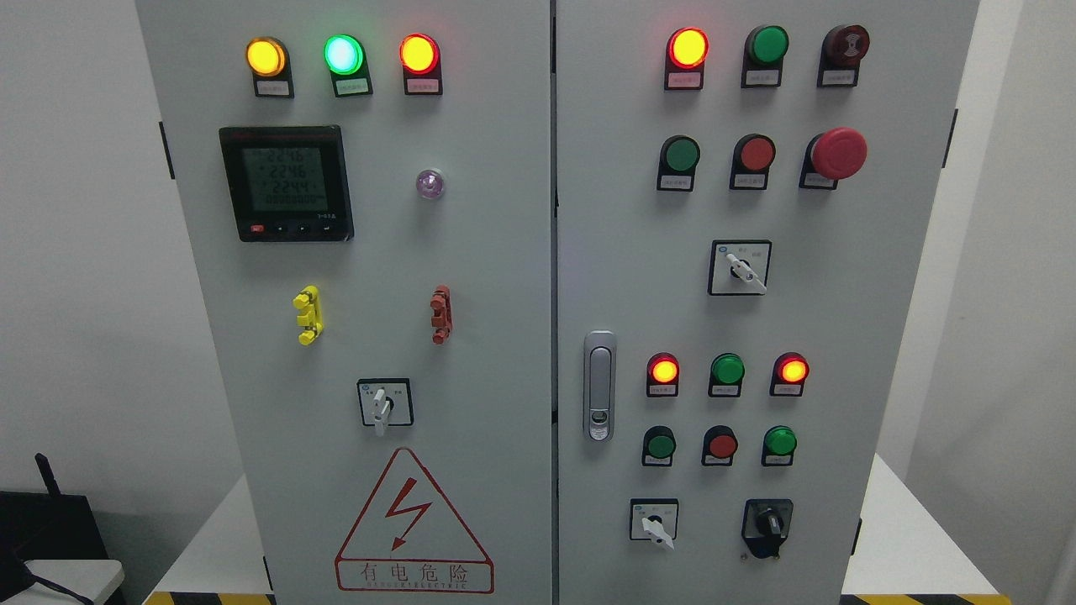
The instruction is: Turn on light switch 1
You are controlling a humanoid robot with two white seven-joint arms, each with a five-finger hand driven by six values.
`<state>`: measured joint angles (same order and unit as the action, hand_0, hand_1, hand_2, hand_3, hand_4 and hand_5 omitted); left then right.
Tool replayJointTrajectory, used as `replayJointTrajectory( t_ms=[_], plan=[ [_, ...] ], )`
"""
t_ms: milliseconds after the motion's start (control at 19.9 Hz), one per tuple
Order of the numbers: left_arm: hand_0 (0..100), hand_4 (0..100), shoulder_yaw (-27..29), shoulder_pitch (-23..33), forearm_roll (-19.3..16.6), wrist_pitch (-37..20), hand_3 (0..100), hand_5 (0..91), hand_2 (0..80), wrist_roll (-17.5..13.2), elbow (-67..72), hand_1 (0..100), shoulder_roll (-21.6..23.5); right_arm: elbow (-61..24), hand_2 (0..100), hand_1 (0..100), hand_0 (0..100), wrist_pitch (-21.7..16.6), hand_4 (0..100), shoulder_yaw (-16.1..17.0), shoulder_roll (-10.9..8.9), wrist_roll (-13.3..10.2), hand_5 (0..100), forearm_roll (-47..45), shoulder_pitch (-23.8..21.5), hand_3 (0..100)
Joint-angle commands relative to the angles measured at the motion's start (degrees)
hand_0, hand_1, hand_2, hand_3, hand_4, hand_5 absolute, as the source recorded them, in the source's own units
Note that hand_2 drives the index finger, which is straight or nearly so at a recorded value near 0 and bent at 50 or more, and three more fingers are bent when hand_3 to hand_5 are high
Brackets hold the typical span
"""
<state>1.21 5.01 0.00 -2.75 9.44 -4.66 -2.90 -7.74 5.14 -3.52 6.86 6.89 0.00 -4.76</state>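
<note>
Pale grey cabinet (487, 277) before me. Left door: lamps lit amber (266, 56), green (343, 54), red-orange (419, 53); black meter (284, 183), greenish display; yellow clip (308, 315), red clip (440, 314); red-outlined lightning triangle (413, 523). Right door: red mushroom button (838, 153), green and red buttons. White bench (916, 546), yellow-black striped edge.

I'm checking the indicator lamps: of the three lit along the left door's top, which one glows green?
The middle lamp glows green; the left lamp is amber and the right lamp orange-red.

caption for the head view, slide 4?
Two-door control cabinet facing the robot, indicator lamps lit, neither hand in frame.
</note>
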Motion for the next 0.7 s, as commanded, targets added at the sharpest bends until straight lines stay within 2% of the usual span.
replayJointTrajectory(
  t_ms=[0, 501, 652],
  plan=[
    [45, 0, 0.81, 0.00, 0.27, -0.15, 0, 0.0, 0.0, -0.03, 0.18, 0, 0.00, 0.00, 0, 39, 12, 0.04, 0, 0.00, 0.00, -0.04, 0, -1.05, 0.02, 0],
    [45, 0, 0.90, 0.00, 0.27, -0.15, 0, 0.0, 0.0, 0.06, 0.01, 0, 0.00, 0.00, 0, 39, 12, 0.04, 0, 0.00, 0.00, -0.04, 0, -0.97, 0.02, 0],
    [45, 0, 2.64, 0.17, 0.18, -1.98, 0, 0.0, 0.0, 0.06, -0.87, 0, -0.09, 0.00, 0, 39, 12, 0.04, 0, 0.00, 0.00, -0.04, 0, -0.97, 0.02, 0]
  ],
)
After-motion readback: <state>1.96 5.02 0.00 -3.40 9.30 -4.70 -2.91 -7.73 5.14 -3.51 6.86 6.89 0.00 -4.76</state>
